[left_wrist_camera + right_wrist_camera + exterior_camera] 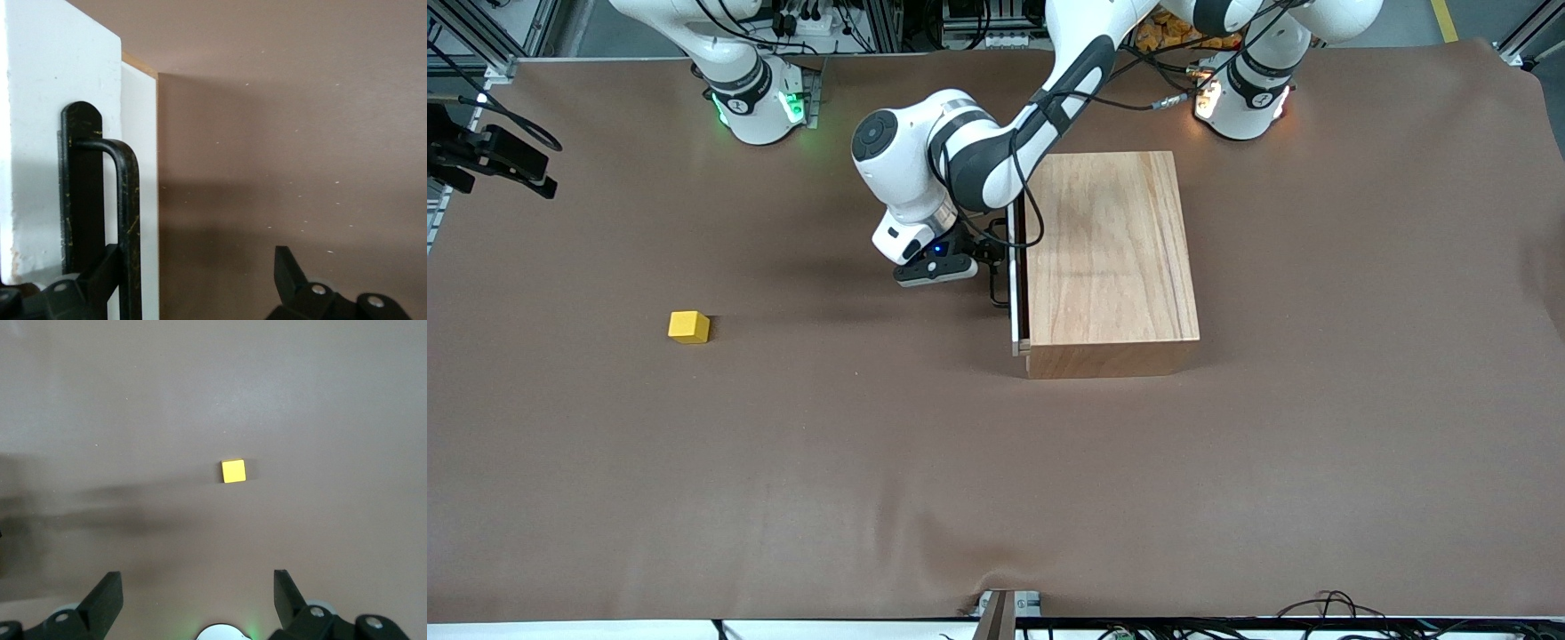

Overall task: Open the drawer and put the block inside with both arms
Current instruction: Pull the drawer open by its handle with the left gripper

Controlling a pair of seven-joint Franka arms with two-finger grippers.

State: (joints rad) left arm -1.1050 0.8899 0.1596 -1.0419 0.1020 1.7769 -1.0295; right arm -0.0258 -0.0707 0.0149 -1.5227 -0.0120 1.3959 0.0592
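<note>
The wooden box [1107, 258] stands mid-table, and the drawer's white front [1015, 307] faces the right arm's end, with only a narrow dark gap to the box. My left gripper [994, 260] is open at the black bar handle [127, 200]. The bar lies between the fingers, close against one finger [100, 273], while the other finger [288, 267] stands well apart from it. The yellow block [688, 326] lies on the table toward the right arm's end. My right gripper [195, 577] is open and empty, high over the table, with the block [233, 471] small below it.
A brown cloth [996, 462] covers the table. My black right gripper [489, 156] juts in at the right arm's end. The arm bases [760, 102] stand along the edge farthest from the front camera. Cables [1325, 609] lie at the near edge.
</note>
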